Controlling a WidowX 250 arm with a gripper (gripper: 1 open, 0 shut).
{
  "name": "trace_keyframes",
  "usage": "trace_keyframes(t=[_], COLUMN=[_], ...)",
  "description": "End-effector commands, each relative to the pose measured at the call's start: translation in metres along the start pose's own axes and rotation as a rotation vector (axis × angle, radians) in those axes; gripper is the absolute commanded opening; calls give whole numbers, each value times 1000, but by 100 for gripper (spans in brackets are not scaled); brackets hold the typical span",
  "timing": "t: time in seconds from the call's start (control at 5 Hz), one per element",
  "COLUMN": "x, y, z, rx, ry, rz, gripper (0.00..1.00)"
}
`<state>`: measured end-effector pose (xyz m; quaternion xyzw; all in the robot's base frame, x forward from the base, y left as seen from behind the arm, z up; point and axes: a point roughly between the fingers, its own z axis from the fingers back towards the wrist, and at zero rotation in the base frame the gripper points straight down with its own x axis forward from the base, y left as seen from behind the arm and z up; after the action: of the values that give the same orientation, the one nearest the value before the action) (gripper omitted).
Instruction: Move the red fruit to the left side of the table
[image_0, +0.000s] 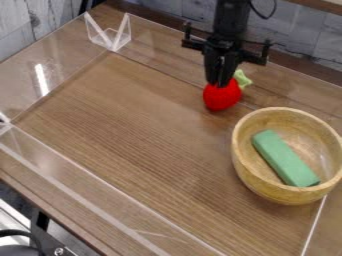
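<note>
Red fruit (222, 95): one, on the worktop (120, 130).
Bowl (243, 160): one, wooden (holding one green block (286, 157)).
End effector (221, 78): one, fingers together at the fruit's top; grip unclear.

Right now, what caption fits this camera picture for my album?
Gripper shut at the top of the red fruit on the table, beside a wooden bowl holding a green block.

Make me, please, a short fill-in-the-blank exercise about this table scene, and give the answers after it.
1. The wooden bowl holds one ____ block.
2. The gripper points straight ____ at the red fruit.
3. The red fruit rests on the ____, outside the bowl.
Missing words: green, down, table.
</note>
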<state>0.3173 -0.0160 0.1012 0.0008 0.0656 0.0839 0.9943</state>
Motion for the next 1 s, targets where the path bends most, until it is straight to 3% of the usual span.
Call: trace_keyframes(t=[0.0, 0.4, 0.8], x=[11, 15, 10], y=[3, -5, 13], z=[37, 20, 39], rx=[-26, -37, -58], ry=[-71, -73, -89], rz=[57, 90, -43], gripper=[0, 0, 0])
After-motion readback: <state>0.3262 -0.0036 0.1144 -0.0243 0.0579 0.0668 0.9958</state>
